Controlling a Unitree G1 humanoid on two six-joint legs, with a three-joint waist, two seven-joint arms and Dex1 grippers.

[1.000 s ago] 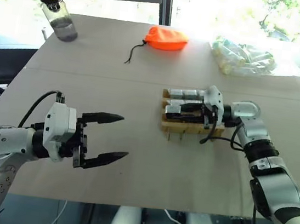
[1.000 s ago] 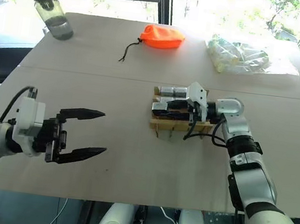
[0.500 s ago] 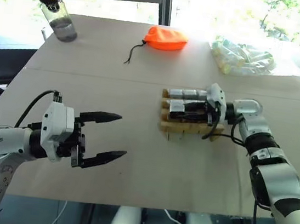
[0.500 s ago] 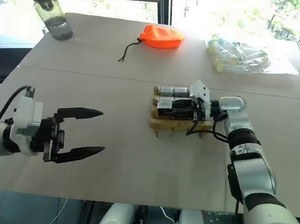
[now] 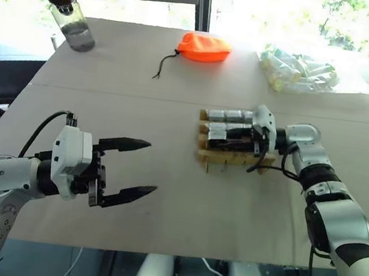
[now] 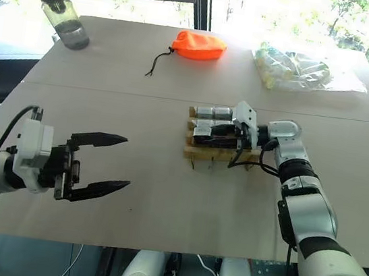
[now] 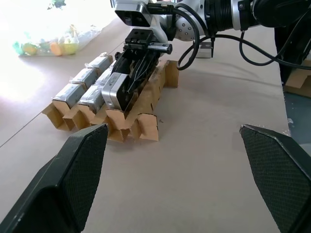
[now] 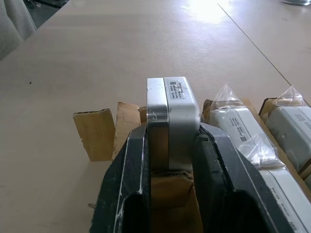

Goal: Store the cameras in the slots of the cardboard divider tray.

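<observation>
The right hand (image 8: pixel 170 160) pinches a camera (image 8: pixel 172 116) upright over a slot of the cardboard divider tray (image 7: pixel 146 127); the left hand (image 5: pixel 129 168), spread, is well apart

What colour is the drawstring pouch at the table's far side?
Bright orange drawstring pouch, clearest in the left eye view.

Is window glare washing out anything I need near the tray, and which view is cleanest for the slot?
Head views: glare bleaches the clear bag, but the cardboard divider tray is evenly lit. Left wrist view: far corner blown out. Right wrist view: sharp on the camera in the right gripper; bright patch beyond.
</observation>
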